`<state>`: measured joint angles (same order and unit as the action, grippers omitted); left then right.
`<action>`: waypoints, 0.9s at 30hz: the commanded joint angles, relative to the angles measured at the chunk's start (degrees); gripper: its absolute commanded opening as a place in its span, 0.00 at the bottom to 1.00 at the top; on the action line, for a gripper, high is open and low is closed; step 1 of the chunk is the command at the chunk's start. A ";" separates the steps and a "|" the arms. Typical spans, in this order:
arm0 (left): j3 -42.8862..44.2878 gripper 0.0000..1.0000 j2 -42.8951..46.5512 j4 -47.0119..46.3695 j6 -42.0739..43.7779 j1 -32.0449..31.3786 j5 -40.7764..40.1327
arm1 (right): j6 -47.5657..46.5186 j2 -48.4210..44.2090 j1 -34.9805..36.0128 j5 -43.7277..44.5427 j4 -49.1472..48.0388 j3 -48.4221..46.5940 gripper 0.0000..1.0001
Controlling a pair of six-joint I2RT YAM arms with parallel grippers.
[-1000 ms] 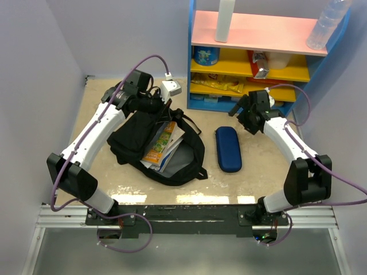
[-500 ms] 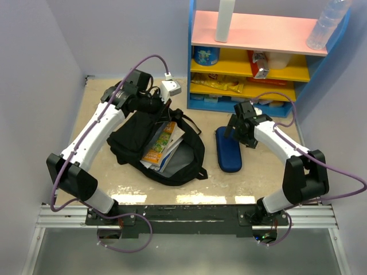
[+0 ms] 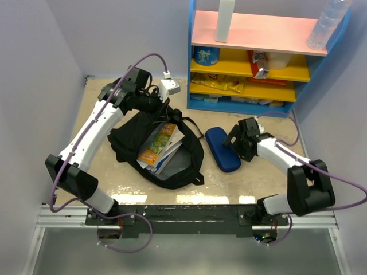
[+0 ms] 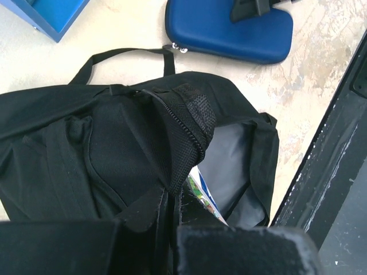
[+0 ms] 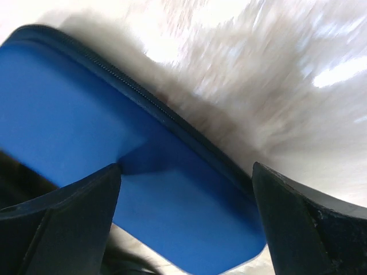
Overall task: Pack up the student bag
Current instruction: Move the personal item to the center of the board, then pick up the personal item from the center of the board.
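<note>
The student bag (image 3: pixel 133 139), a soft black backpack, lies open left of centre with colourful books (image 3: pixel 160 143) sticking out of its mouth. My left gripper (image 3: pixel 153 104) is shut on the bag's upper rim by the zipper and holds the fabric up. In the left wrist view the pinched fabric runs between the fingers of that gripper (image 4: pixel 150 229) above the bag (image 4: pixel 86 143). A dark-blue pencil case (image 3: pixel 222 149) lies right of the bag. My right gripper (image 3: pixel 235 141) stands open low over its right side, one finger on the case (image 5: pixel 114 126), the other past its zip edge.
A blue shelf unit (image 3: pixel 192 63) with yellow and pink boards holds jars, packets and bottles at the back right. A white plug block (image 3: pixel 171 87) sits by the left wrist. Lilac walls close in the left and back. The pencil case (image 4: pixel 229 26) lies just beyond the bag's strap.
My right arm has swung down and left onto the pencil case, and the case has slid and turned toward the bag. The left gripper keeps hold of the bag's rim.
</note>
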<state>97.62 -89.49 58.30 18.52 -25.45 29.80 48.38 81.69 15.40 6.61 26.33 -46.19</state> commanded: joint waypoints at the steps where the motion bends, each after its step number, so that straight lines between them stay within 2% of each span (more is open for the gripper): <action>1: 5.99 0.00 -0.06 -0.82 -0.59 0.32 1.40 | 10.21 -8.36 3.49 -7.74 -11.35 12.32 0.99; 5: 7.32 0.00 -0.95 0.06 -1.03 0.32 1.31 | 16.91 -15.57 7.18 -3.55 -13.14 17.44 0.99; 11: 6.97 0.00 -1.91 -0.73 -1.73 0.23 0.43 | 15.16 -16.21 7.80 -6.43 -14.45 17.72 0.99; 14: 6.53 0.00 -2.44 -1.26 -2.09 0.14 0.52 | 17.97 -17.70 9.30 -11.26 -22.78 21.75 0.99; 16: 6.70 0.00 -2.97 -1.26 -2.18 0.14 0.26 | 19.82 -20.25 10.35 -12.67 -30.93 24.90 0.98; 19: 7.23 0.00 -3.84 -1.00 -2.09 0.05 -0.09 | 20.26 -20.17 11.05 -14.16 -37.99 26.59 0.99; 24: 8.37 0.00 -4.81 -0.30 -2.09 -0.12 -0.27 | 19.13 -18.58 13.25 -13.39 -43.90 26.16 0.99; 27: 8.55 0.00 -4.81 0.05 -2.18 -0.30 -0.18 | 17.28 -17.45 14.22 -10.31 -42.68 23.53 0.98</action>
<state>102.80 -94.85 60.51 17.47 -25.52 29.23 66.63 63.59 28.25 -5.19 -8.86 -19.38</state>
